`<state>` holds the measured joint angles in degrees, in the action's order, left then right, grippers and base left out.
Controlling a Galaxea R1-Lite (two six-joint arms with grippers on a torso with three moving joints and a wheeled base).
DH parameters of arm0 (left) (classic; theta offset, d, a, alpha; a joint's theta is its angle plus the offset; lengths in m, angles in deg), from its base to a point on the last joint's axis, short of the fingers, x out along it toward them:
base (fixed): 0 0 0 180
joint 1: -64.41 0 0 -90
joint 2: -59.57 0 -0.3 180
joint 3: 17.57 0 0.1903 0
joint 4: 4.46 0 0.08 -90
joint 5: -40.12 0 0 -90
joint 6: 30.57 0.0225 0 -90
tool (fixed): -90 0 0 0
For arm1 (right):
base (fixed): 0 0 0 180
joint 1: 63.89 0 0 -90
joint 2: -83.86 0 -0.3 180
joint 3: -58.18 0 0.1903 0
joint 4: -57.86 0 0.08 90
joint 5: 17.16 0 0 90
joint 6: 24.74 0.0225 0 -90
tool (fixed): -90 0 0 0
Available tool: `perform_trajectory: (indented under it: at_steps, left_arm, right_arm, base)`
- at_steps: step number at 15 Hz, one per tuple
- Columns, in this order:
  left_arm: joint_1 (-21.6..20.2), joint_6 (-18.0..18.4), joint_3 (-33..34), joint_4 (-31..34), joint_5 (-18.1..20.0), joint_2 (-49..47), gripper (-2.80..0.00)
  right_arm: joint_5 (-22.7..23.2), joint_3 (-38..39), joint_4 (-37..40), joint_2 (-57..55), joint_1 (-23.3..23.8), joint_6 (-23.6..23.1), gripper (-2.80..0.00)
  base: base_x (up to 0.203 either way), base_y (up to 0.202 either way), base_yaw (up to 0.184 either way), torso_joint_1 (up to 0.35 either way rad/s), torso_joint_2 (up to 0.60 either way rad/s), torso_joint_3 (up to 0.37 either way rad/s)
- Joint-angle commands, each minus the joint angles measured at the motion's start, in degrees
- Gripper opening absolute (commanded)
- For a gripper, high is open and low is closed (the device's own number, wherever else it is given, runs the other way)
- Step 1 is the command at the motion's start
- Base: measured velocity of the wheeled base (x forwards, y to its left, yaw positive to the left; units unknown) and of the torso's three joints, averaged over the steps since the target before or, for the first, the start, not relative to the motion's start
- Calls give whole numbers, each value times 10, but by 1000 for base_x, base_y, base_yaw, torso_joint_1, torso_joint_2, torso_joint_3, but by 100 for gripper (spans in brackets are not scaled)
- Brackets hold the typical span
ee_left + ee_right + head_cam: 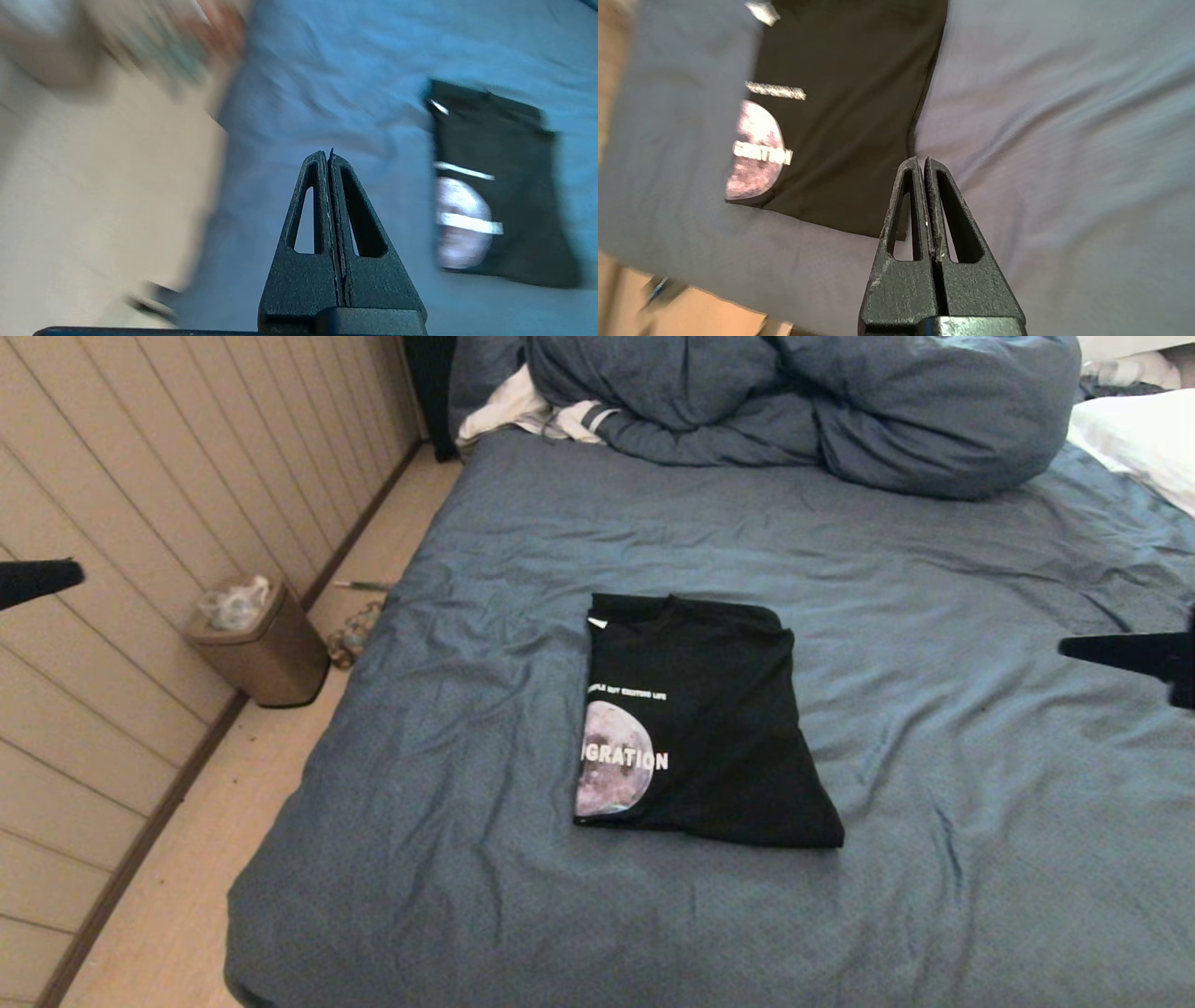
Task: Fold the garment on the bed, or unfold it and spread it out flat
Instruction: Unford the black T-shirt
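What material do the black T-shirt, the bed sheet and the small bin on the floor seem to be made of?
T-shirt: soft knit fabric, probably cotton jersey; matte black, folds lie flat, with a printed moon.
Bed sheet: woven cloth, matte slate-blue; it shows many fine wrinkles.
Bin: smooth, brownish and slightly glossy, perhaps plastic or coated metal; a clear bag lines it. I cannot be sure which.

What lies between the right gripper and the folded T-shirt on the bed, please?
Only bare, wrinkled sheet of the bed lies between the right gripper and the T-shirt, as the head view shows.
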<state>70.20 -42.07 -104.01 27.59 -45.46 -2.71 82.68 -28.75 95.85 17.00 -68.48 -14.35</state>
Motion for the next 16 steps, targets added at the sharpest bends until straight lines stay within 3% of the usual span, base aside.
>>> perform_trajectory:
  at_steps: [1,3,6,9,12,16]
  left_arm:
    - [57,-38,-74,46,1,-138,-280]
    - [122,-63,-99,69,2,-203,-280]
    - [185,-98,-106,46,1,-326,-280]
    - [264,-122,-123,-28,-6,-416,-280]
    - [328,-128,-183,-49,-17,-457,-280]
    - [335,-143,-197,-59,-24,-453,-280]
  right_arm:
    - [1,-75,30,-169,-14,12,-280]
    - [2,-149,71,-265,-30,27,-280]
    - [2,-197,96,-376,-69,35,-280]
    - [0,-209,102,-389,-107,35,-280]
    - [1,-213,122,-390,-103,34,-280]
    - [4,-216,125,-391,-108,38,-280]
  base:
    - [0,0,0,0,0,0]
    - [0,0,0,0,0,0]
    - [0,0,0,0,0,0]
    - [0,0,0,0,0,0]
    - [0,0,0,0,0,0]
    - [0,0,0,0,0,0]
